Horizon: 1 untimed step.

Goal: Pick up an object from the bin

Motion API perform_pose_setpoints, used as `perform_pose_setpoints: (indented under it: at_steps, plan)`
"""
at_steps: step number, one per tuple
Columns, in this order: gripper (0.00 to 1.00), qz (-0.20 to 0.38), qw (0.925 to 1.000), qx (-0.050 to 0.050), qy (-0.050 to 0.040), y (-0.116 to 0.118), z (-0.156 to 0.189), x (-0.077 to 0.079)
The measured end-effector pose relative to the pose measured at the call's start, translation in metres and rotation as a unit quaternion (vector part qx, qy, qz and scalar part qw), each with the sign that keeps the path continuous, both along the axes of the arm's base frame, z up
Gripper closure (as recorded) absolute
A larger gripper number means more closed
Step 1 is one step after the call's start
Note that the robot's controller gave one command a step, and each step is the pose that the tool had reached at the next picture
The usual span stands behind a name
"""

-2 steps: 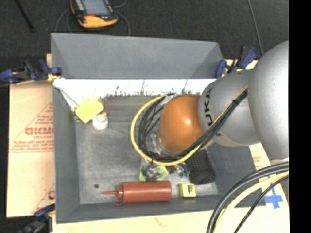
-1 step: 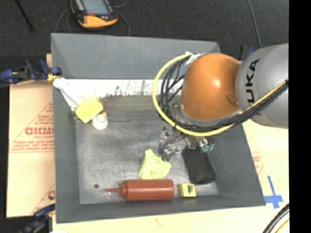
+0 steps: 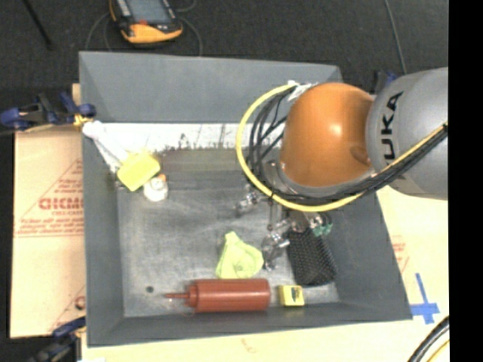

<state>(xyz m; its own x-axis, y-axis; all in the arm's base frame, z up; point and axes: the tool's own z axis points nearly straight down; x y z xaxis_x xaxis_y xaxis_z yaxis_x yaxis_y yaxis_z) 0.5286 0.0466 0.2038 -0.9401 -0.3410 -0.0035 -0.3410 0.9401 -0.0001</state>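
My gripper hangs below the orange dome in the right half of the bin. Its two metal fingertips stand apart, open, with nothing between them. A crumpled yellow-green cloth-like thing lies just below and left of the lower fingertip, close to it. To the gripper's lower right lies a black mesh pouch, partly under the arm. Along the bin's front a dark red squeeze bottle rests on its side with its nozzle pointing left. A small yellow and black block sits at the bottle's right end.
A yellow sponge-like block and a small white bottle sit in the bin's back left corner. The arm and its cables cover the back right of the bin. Bare floor lies between the left wall and the gripper.
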Motion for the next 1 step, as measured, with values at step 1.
perform_pose_setpoints:
  at_steps: [1]
  plan:
    - [0.0, 0.0, 1.0, 0.0, 0.0, 0.0001, 0.0, 0.0]
